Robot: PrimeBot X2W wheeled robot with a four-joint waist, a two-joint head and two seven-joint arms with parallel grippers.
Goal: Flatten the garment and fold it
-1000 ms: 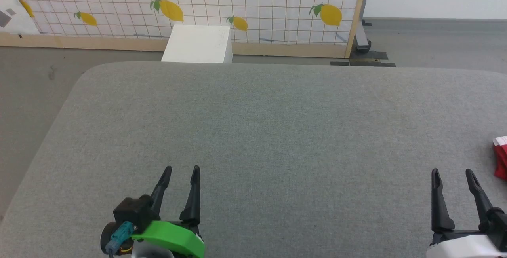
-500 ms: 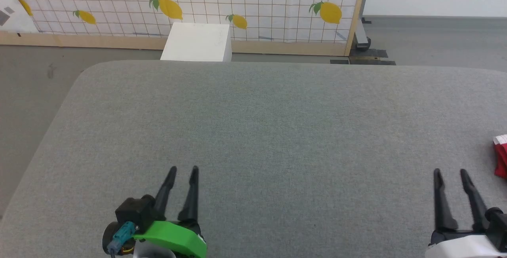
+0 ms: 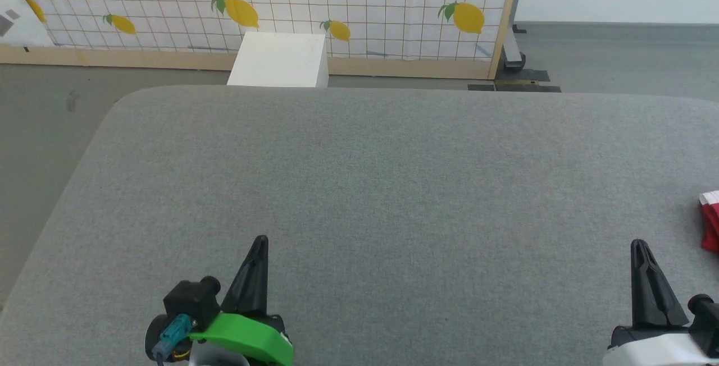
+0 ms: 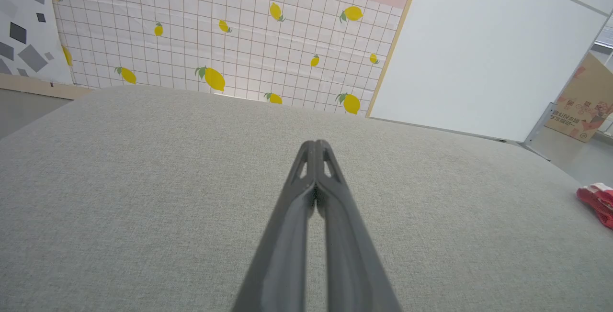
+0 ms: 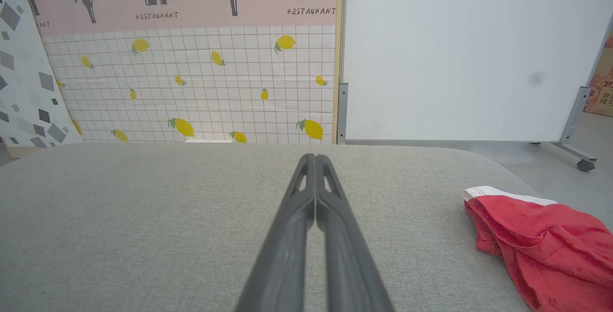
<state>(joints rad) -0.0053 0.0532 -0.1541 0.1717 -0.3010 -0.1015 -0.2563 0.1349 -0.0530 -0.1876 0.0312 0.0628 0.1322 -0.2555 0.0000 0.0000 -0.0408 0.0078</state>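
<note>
The grey table is laid wide. The garment is bunched at its right edge, near the right gripper. This one and the left gripper are pressed together on nothing. The right fingers should be parted first, then the garment drawn to the middle.

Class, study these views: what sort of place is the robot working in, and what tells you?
Probably a staged indoor test space, not a real home: a printed lemon backdrop marked RESTAURANT, a white partition on castors, and a big grey fabric-covered table with the garment near its right edge.
</note>
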